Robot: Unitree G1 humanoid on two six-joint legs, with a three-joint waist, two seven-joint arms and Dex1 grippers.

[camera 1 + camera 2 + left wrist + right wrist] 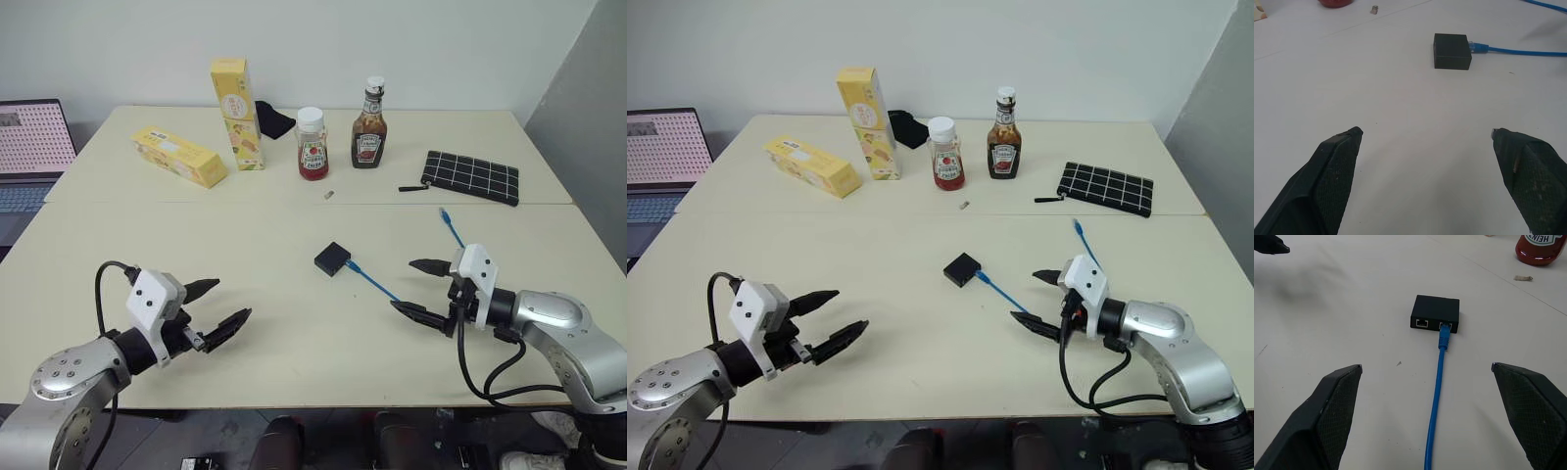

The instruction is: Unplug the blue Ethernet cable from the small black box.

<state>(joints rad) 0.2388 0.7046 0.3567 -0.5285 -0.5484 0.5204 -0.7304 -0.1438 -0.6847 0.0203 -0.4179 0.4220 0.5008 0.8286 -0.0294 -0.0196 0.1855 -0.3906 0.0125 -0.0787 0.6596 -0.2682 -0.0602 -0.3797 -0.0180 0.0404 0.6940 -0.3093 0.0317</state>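
One small black box (332, 258), one blue Ethernet cable (377, 282), two sauce bottles (313, 144), two yellow cartons (179, 156), one grid pouch (471, 176).

Blue Ethernet cable (377, 282) plugged into small black box (332, 258), between two open pincers.

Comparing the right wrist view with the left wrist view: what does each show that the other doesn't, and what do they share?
The right wrist view alone shows the small black box's port side: two ports, with the blue Ethernet cable plugged into one and the other empty. The left wrist view alone shows the box's plain side, the plug entering from its right side. Both show the box on the table with the cable still plugged in, between open fingers.
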